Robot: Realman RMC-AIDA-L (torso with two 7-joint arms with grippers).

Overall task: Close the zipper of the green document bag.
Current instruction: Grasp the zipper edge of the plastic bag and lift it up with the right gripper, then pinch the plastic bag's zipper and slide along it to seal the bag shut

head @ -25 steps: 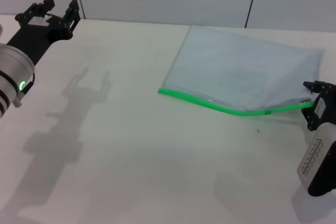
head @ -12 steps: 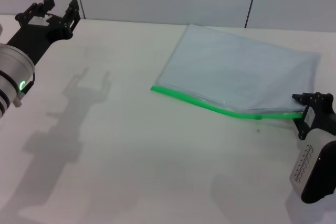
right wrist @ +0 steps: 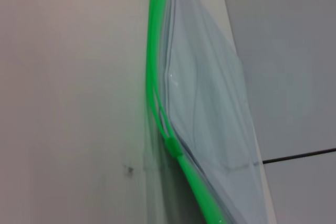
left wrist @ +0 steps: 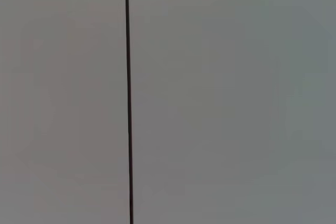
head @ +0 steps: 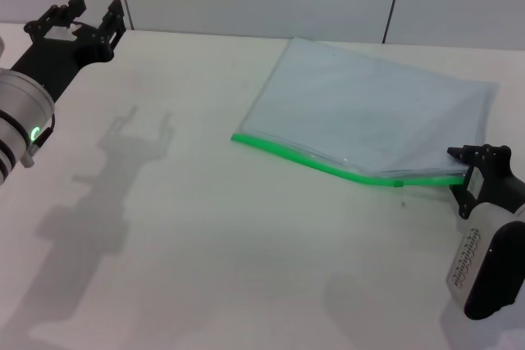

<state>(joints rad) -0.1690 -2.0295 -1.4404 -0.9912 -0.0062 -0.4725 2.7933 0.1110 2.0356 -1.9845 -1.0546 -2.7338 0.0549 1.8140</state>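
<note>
The green document bag (head: 369, 112) lies flat on the white table, right of centre, its pale translucent body (right wrist: 205, 103) angled toward the back wall. Its bright green zipper (head: 328, 165) runs along the near long edge in a slight bow, also seen close up as the zipper (right wrist: 157, 77). The small darker slider (head: 399, 182) sits about two thirds of the way toward the right end, the slider (right wrist: 173, 148) showing a split strip on one side of it. My right gripper (head: 461, 178) is at the zipper's right end, shut on the bag's corner. My left gripper (head: 82, 18) hangs open at the far left.
The white table (head: 205, 227) carries only arm shadows on its left half. Grey wall panels rise behind the back edge, with a dark seam (left wrist: 127, 98) running down the left wrist view. A tiny dark speck (head: 403, 203) lies just in front of the zipper.
My right gripper has moved left and slightly nearer, and the whole bag has shifted left with it, the zipper bowing a little less. The slider kept its place on the zipper. The left arm is still.
</note>
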